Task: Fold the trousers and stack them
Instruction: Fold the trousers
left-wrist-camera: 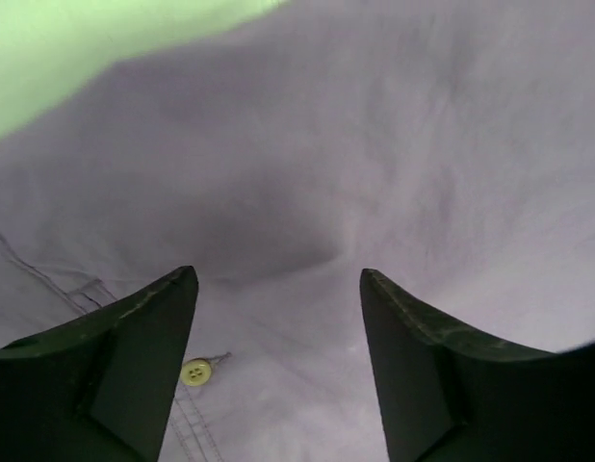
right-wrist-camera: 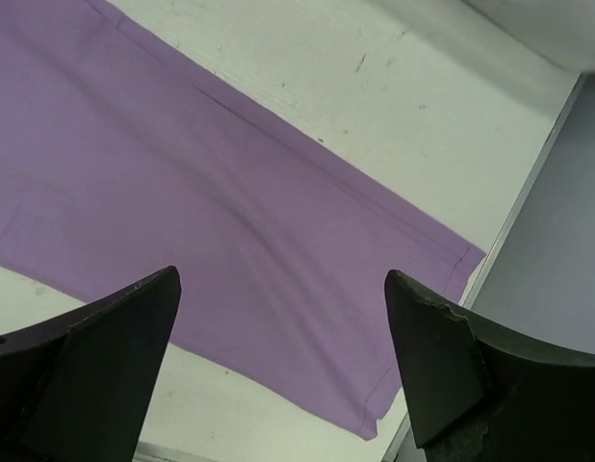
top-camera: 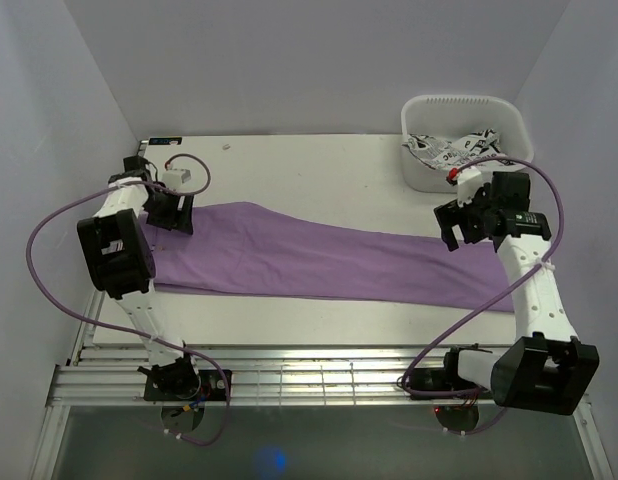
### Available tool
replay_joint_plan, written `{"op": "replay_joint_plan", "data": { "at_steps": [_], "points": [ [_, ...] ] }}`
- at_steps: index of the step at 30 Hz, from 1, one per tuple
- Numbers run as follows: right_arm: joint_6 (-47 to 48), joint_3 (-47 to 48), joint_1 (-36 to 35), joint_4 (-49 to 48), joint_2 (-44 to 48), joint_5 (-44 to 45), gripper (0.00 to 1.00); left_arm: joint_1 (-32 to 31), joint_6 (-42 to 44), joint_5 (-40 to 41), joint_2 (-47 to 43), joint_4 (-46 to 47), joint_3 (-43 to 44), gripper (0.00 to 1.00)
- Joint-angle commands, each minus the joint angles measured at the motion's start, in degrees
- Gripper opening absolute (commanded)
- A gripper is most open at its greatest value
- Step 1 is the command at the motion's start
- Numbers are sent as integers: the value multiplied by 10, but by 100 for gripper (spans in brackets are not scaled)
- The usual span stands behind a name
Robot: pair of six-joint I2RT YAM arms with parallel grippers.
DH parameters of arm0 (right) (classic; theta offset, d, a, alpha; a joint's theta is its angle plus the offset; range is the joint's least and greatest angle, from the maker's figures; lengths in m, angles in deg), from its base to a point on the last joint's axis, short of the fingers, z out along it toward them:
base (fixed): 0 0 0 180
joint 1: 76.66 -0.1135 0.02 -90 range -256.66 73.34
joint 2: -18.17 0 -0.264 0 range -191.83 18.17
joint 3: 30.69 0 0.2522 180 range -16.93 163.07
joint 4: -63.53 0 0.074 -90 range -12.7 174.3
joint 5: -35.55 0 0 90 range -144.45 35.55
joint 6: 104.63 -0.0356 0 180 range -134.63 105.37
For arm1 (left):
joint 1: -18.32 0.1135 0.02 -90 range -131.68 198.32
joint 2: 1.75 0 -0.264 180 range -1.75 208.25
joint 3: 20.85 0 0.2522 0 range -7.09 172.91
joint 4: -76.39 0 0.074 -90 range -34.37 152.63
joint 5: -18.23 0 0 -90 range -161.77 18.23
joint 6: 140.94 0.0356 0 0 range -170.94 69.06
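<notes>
Lilac-purple soft-fabric trousers lie flat; left gripper, jaws spread, hides their waist end. Right gripper, jaws spread, hangs over the right hem; white plastic basket contents unclear.

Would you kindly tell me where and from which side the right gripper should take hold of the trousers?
Likely the hem end of the trousers, from above, with one finger slid under from the right edge. The cloth lies flat on the table, so only that free edge offers purchase, and the open right gripper hangs over it.
</notes>
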Motion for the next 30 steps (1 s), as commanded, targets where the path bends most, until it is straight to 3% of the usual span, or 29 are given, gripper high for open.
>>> {"op": "replay_joint_plan", "data": {
  "at_steps": [1, 2, 3, 9, 12, 17, 23, 30],
  "points": [
    [-7, 30, 53, 68, -4, -10, 93, -1, -29, 8, -43, 0, 45, 81],
    [0, 27, 67, 74, -5, -9, 93, -1, -26, 6, -58, -5, 44, 93],
    [18, 15, 97, 80, -9, -4, 94, -1, -22, 3, -76, -7, 26, 98],
    [76, 25, 259, 86, -106, -66, 100, -1, -7, 8, -204, -53, -29, 98],
    [82, 67, 329, 89, -171, -85, 91, -1, -5, 17, -235, -74, -40, 98],
    [87, 56, 353, 66, -236, -96, 77, -1, -1, 33, -254, -112, -40, 98],
    [64, 18, 352, -15, -284, -80, 68, -1, 8, 40, -283, -115, -47, 98],
    [39, -33, 344, -61, -322, -58, 67, -1, 25, 28, -282, -92, -58, 98]
  ]
}}
